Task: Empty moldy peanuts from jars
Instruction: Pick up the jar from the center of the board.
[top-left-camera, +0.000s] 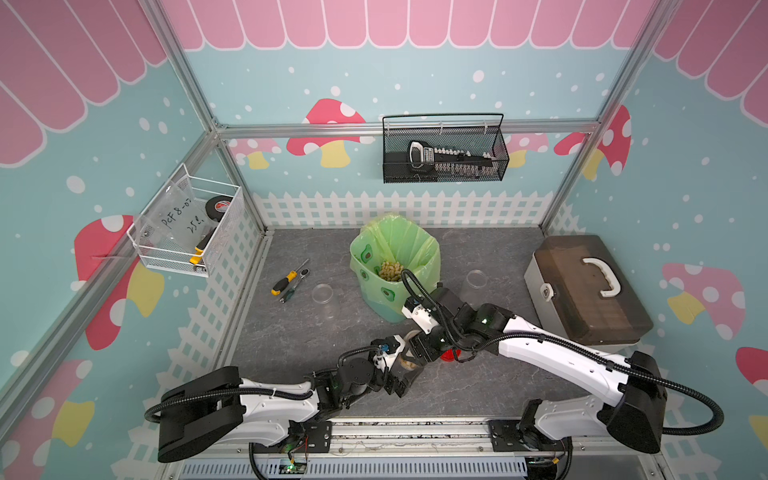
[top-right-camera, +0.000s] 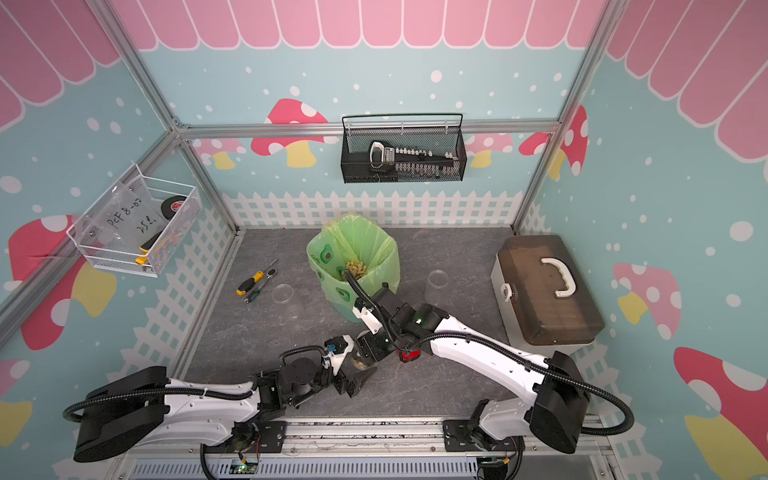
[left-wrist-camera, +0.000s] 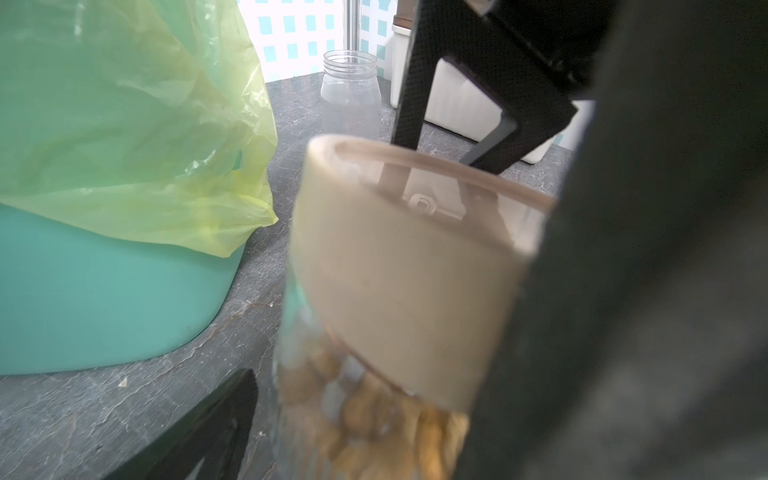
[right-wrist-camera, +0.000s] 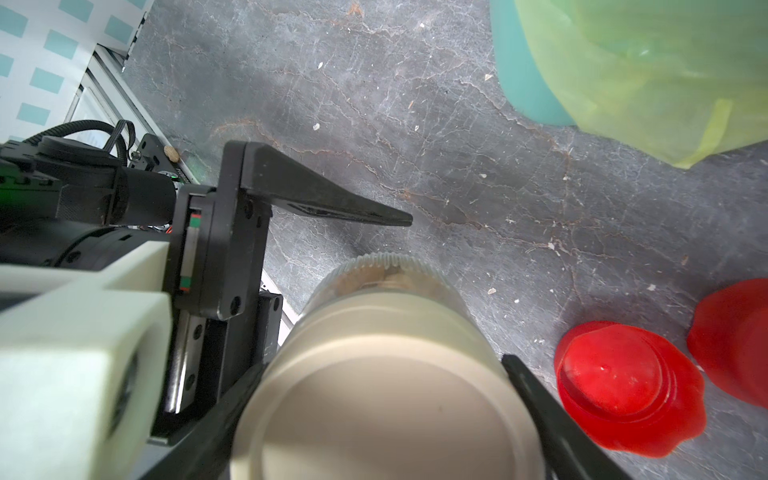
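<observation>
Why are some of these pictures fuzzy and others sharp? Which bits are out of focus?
Left wrist view: the beige lid and peanuts right at the lens are blurred, while the empty jar behind is sharper. Right wrist view: the same lid is soft; the grey tabletop and red lids are crisp. Both top views: sharp, evenly lit, with frame posts leaning outward.

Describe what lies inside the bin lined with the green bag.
A heap of pale peanuts rests in the green bag. What lies beneath the heap, and the near inner wall of the bin, cannot be seen.
</observation>
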